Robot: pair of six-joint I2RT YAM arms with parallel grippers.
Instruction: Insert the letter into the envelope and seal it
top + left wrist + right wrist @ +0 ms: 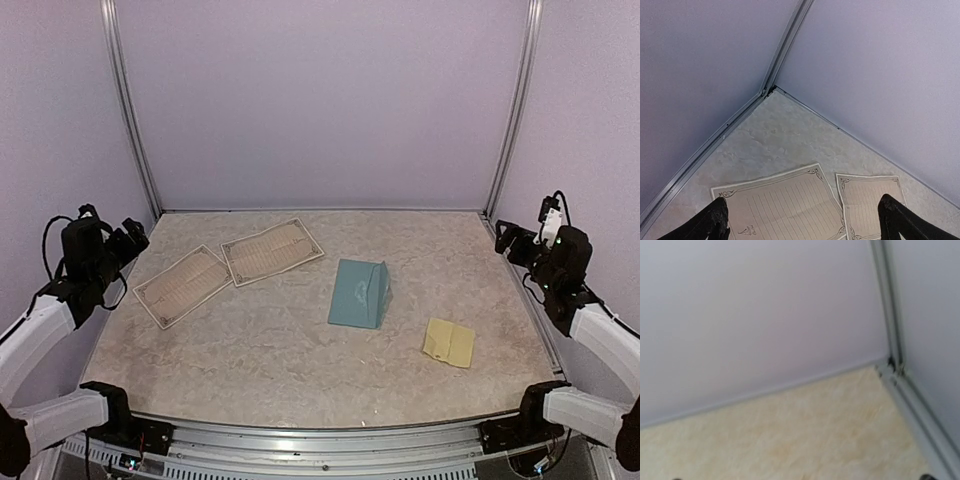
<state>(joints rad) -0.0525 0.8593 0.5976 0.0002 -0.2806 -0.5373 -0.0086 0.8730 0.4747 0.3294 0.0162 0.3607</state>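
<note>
Nothing of the task looks done: the envelope (360, 293) sits on the bench (300, 370) with its flap lifted and apparently unfilled, between the two end effectors and well apart from both. Two lined sheets (272, 250) lie flat just ahead of the left end effector (130, 238); the sticker sheet (449, 342) lies nearer the right end effector (507, 238). Both end effectors have their fingers spread wide, holding and touching nothing. Loading and sealing remain.

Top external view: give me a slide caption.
With left gripper and right gripper open, envelope, two letter sheets and yellow sheet lie untouched.
</note>
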